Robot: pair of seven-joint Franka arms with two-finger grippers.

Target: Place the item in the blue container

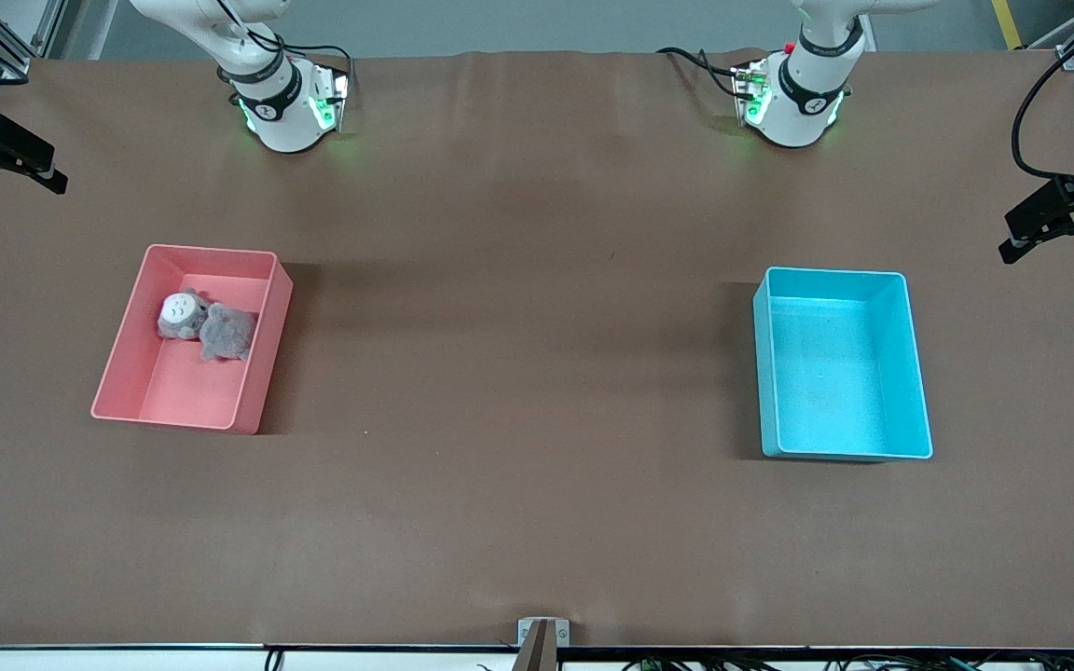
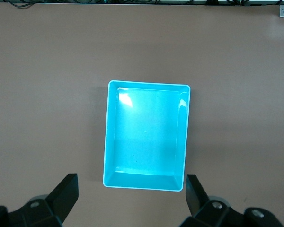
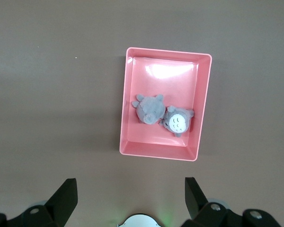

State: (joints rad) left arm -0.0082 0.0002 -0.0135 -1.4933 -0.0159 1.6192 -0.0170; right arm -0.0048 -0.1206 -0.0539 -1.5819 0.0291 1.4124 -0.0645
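My right claw (image 3: 130,201) hangs high over the counter (image 1: 518,373) near my own base, jaws spread wide and holding nothing. Below it and a little out from it sits the pink bin (image 3: 125,101), and inside that lie two grey plush toys: one showing its back (image 3: 149,109), and touching it, one showing a white face (image 3: 177,121). My left claw (image 2: 130,201) waits the same way, wide apart and empty, with the blue container (image 2: 111,137) below it and a little out, nothing inside it. The two bins stand well apart, each at its own arm's end of the counter.

The step in hand, as I judge it, is the first pick. I should come straight down over one toy only, probably the one showing its back, since more of it lies away from the wall. I want my fingers (image 3: 66,194) to straddle its body across the narrow way, with neither tip catching the bin's rim or the neighbouring toy. Plush squashes, so I should close deep and low, then lift straight up, clear of the wall, before carrying it toward the blue container.
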